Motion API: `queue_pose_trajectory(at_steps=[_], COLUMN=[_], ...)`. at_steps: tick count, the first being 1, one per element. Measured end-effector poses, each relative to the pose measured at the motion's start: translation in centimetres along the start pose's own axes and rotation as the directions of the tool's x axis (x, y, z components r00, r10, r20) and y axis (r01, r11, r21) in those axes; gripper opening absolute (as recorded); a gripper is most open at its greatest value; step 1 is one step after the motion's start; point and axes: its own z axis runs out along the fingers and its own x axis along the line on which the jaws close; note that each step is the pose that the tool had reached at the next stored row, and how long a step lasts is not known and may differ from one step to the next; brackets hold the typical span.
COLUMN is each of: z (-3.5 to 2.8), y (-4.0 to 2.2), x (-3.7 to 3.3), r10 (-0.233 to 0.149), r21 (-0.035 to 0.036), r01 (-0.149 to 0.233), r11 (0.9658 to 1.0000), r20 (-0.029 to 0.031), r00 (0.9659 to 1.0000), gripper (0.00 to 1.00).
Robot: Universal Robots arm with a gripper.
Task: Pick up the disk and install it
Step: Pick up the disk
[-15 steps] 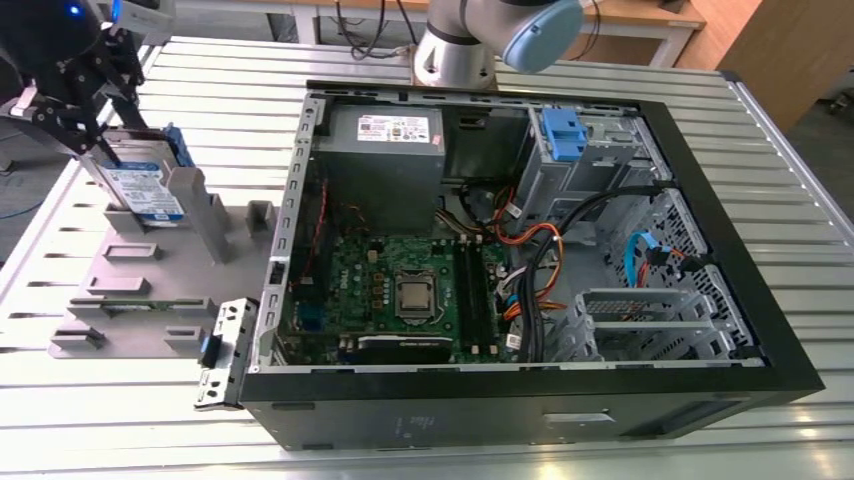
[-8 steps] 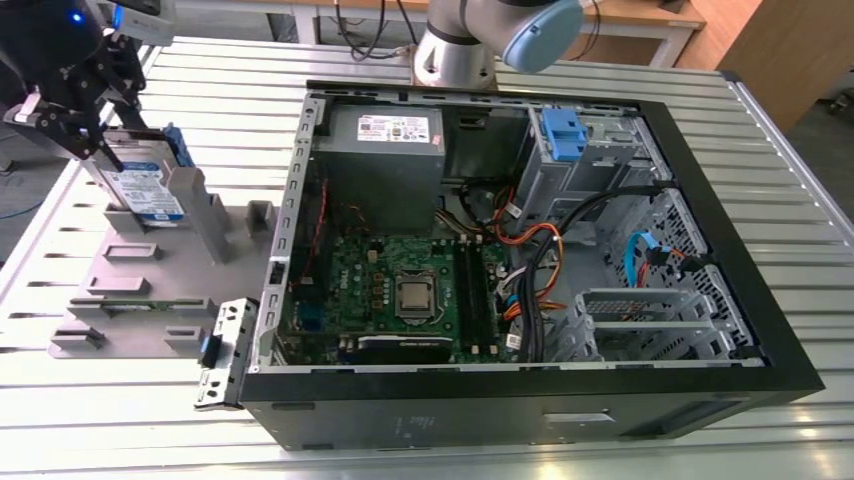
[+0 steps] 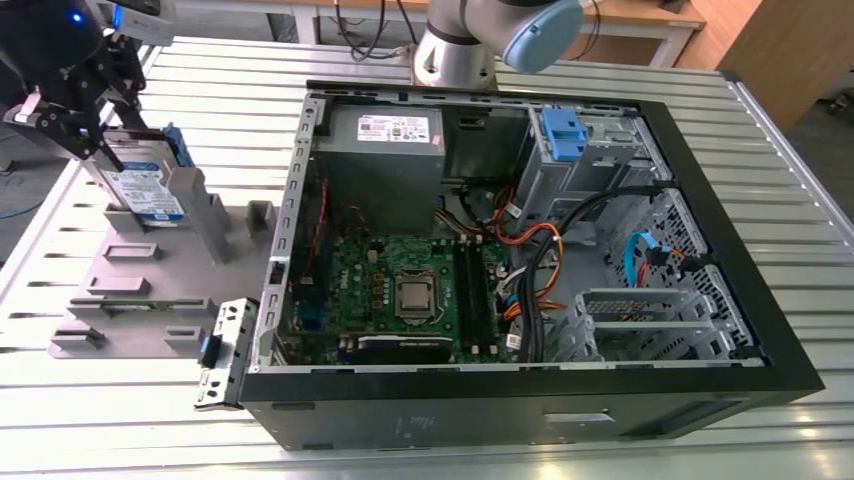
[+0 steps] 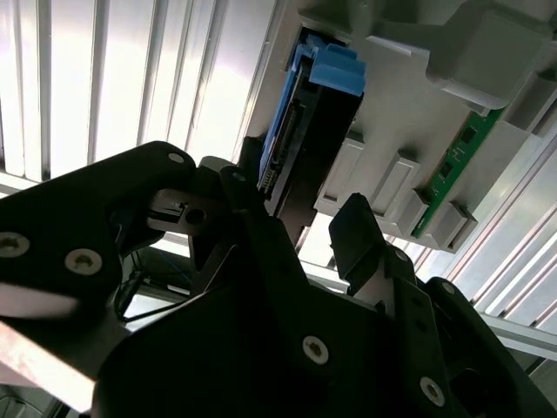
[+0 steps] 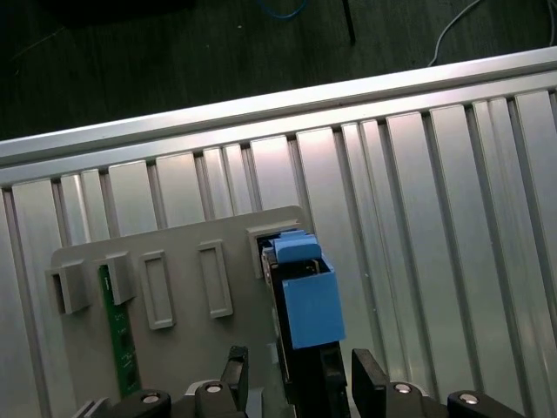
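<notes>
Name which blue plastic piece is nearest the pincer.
The blue plastic rail on the upright silver metal hard drive in the grey stand; the pincer flanks it. The other blue latch sits inside the black computer case.
</notes>
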Motion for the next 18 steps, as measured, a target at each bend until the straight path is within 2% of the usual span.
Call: queue_pose_trajectory(at_steps=[3,4,13,18], z=[0.00,0.01,0.02,0.06], y=[0.00,0.00,0.00,0.02], x=[0.00,0.00,0.00,-0.10], r10=[0.000,0.000,0.000,0.000], r21=[0.0000,0.0000,0.0000,-0.0003], r01=[0.000,0.000,0.000,0.000], r11=[1.0000,1.0000,1.0000,1.0000], r20=[0.0000,0.0000,0.0000,0.0021], r00=[1.0000,1.0000,1.0000,1.0000], gripper=[0.57,0.51,0.51,0.51])
